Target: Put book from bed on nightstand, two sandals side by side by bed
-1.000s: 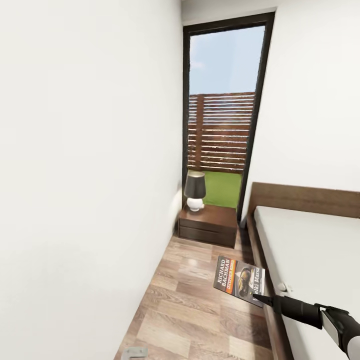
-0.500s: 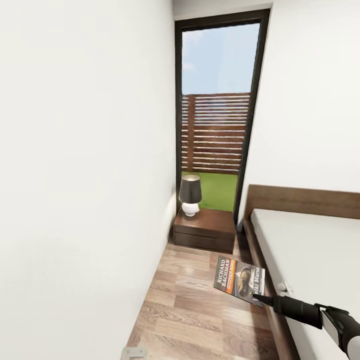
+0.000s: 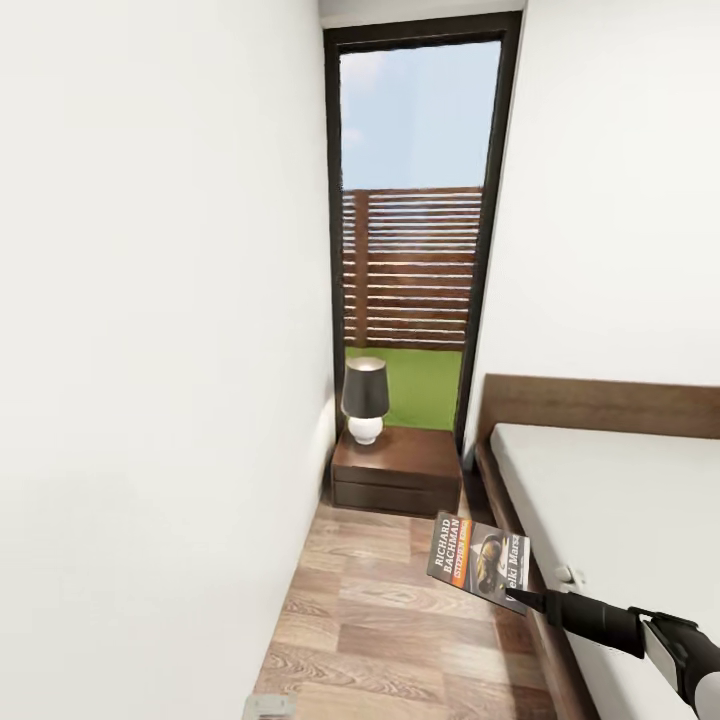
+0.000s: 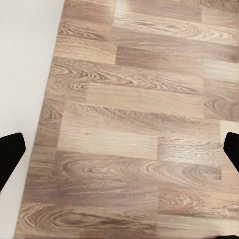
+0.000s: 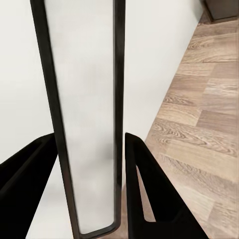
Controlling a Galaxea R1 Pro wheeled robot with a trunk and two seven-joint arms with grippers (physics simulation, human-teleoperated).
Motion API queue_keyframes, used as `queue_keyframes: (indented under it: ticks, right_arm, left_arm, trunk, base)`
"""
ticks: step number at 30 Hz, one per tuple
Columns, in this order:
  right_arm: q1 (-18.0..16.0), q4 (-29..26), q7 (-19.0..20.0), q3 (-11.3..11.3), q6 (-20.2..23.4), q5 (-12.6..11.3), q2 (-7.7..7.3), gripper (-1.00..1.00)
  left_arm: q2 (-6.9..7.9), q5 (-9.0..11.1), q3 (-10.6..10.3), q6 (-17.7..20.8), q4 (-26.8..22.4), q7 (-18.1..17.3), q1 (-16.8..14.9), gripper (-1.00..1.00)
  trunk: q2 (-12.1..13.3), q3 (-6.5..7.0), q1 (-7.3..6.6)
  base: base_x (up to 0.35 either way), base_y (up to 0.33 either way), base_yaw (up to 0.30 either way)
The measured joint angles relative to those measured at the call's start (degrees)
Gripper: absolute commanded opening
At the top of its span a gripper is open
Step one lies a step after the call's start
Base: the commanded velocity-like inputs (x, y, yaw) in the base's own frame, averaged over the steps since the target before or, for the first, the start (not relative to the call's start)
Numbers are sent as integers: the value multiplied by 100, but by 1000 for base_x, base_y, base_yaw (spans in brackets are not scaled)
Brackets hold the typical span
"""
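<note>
Nightstand (image 3: 396, 468) nearer; floor (image 3: 400, 620) seemingly open.

I see the wood-plank floor (image 3: 380, 620) carrying the nightstand (image 3: 395, 470) against the window wall, a lamp (image 3: 365, 400) on top, and the bed (image 3: 610, 500) beside it, mattress bare.

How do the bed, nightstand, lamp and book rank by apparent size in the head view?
1. Bed, by far the largest, though cut off by the frame.
2. Nightstand.
3. Book, being nearer the camera than the lamp.
4. Lamp.
</note>
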Motion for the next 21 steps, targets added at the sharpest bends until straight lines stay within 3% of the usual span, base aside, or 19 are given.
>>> queue_keyframes:
  ticks: [14, 21]
  right_arm:
    - [0, 0, 0, 0, 0, 0, 0, -100]
    - [0, 0, 0, 0, 0, 0, 0, -100]
  left_arm:
    - [-3, -6, -129, 2, 13, -173, 1, 100]
    - [-8, -6, -140, 1, 11, -184, 4, 100]
  trunk:
    - [0, 2, 1]
    - [0, 10, 2]
  base:
    - [297, 5, -14]
    - [203, -15, -164]
